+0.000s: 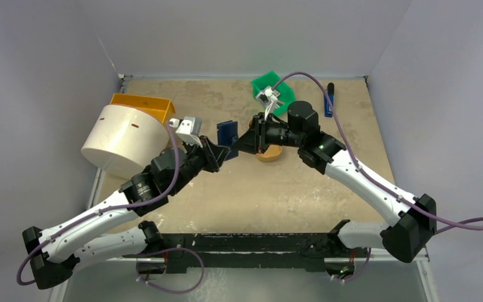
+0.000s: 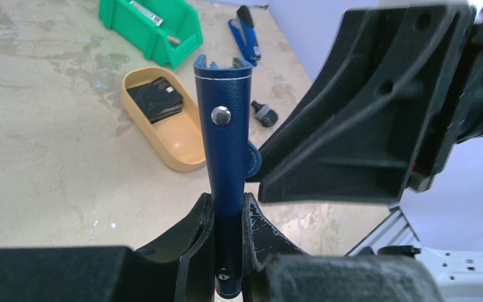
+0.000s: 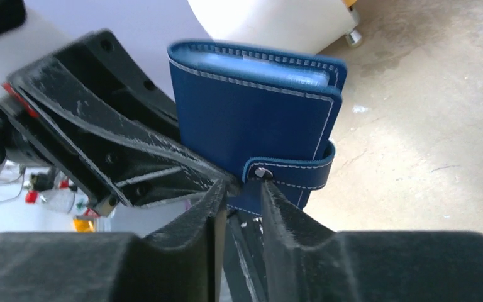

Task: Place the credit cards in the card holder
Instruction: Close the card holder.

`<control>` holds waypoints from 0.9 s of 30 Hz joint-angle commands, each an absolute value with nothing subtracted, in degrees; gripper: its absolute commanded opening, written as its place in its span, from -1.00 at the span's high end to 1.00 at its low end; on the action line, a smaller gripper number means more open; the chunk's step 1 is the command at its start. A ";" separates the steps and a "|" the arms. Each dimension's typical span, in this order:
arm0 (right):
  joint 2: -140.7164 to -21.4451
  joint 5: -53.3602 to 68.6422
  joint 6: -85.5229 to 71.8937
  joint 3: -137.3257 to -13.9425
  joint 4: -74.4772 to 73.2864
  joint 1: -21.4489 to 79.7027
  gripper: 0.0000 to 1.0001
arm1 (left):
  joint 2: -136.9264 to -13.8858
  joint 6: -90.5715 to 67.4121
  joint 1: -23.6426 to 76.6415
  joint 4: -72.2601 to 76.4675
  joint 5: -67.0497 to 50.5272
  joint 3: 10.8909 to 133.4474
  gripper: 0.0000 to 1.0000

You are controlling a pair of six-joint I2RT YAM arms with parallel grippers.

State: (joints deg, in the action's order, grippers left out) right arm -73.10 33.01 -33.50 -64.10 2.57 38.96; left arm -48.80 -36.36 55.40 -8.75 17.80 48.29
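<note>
My left gripper (image 2: 227, 201) is shut on the lower edge of the navy card holder (image 2: 224, 138), holding it upright above the table (image 1: 226, 133). The holder is folded closed, and its snap tab (image 3: 289, 173) wraps around the edge. My right gripper (image 3: 243, 185) sits right at that tab with its jaws a little apart, the snap just beyond the fingertips. In the top view the right gripper (image 1: 242, 145) meets the holder from the right. Dark credit cards (image 2: 156, 99) lie in the tan oval tray (image 2: 182, 151).
A green bin (image 1: 267, 85) stands at the back, with a blue-handled tool (image 1: 329, 99) to its right. A large white cylinder (image 1: 126, 138) and an orange box (image 1: 141, 104) stand at the left. A small black part (image 2: 264, 113) lies near the tray.
</note>
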 commanded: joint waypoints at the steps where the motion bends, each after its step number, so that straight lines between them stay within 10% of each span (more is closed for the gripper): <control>1: -71.00 35.23 -30.49 -67.72 -2.72 40.46 0.22 | -44.52 -36.31 57.74 0.21 16.51 50.40 1.00; 9: -60.87 29.11 -23.04 -68.90 -13.67 40.51 -0.17 | -40.04 -37.45 57.74 -3.74 21.71 45.95 1.00; 27: -50.85 33.30 -42.96 -44.58 30.23 40.43 -0.38 | -37.85 -42.41 57.76 20.60 -5.59 39.30 1.00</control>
